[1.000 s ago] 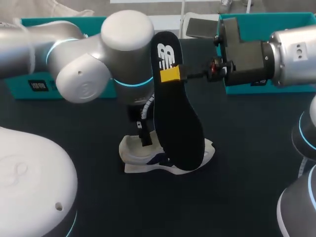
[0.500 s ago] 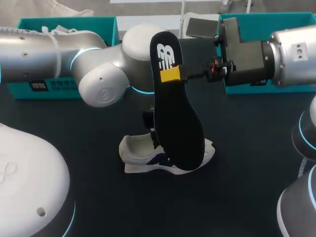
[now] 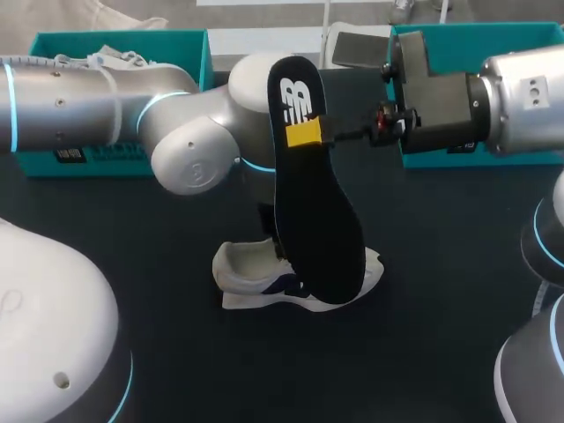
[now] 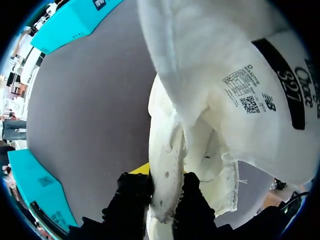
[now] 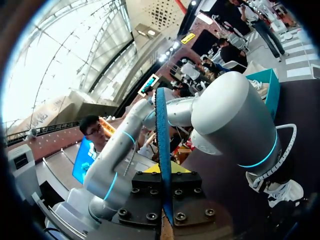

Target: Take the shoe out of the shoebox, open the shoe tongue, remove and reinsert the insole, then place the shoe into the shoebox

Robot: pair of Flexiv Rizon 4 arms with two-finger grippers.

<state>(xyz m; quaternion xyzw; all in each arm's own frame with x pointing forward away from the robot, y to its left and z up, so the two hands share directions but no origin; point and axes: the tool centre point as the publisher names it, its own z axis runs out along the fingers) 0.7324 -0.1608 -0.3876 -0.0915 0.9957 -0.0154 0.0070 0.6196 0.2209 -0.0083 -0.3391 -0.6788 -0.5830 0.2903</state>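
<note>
- The right gripper (image 3: pixel 305 134) comes in from the right side and pinches a long black foam insole (image 3: pixel 315 211) near its heel end. Its jaws are pressed onto the insole from both faces, and one yellow tip lies flat on the black side.
- In the right wrist view the insole is seen edge-on, showing a blue rim. It rises straight up from between the two black fingers (image 5: pixel 145 192).
- The insole hangs in the air, heel end up and broad toe end down. From the head camera its toe end overlaps the shoe below.
- The white low sneaker with navy side trim (image 3: pixel 247 275) rests on the dark table top (image 3: pixel 423 300), outside both boxes and roughly in the middle of the table.
- The left arm enters from the left, bends at its big elbow joint, and points down onto the sneaker.
- The left gripper (image 4: pixel 165 192) has its jaws pinching a cream-white edge of the sneaker's upper, which runs up from between the two fingers.
- The white shoe tongue with a printed label (image 4: pixel 240 75) spreads wide just ahead of the left gripper, above the pinched edge.
- A teal cardboard shoebox (image 3: pixel 119 40) stands at the far left of the table with another pale shoe inside it.
- A second teal shoebox (image 3: pixel 529 33) stands at the far right, behind the right arm's wrist.
</note>
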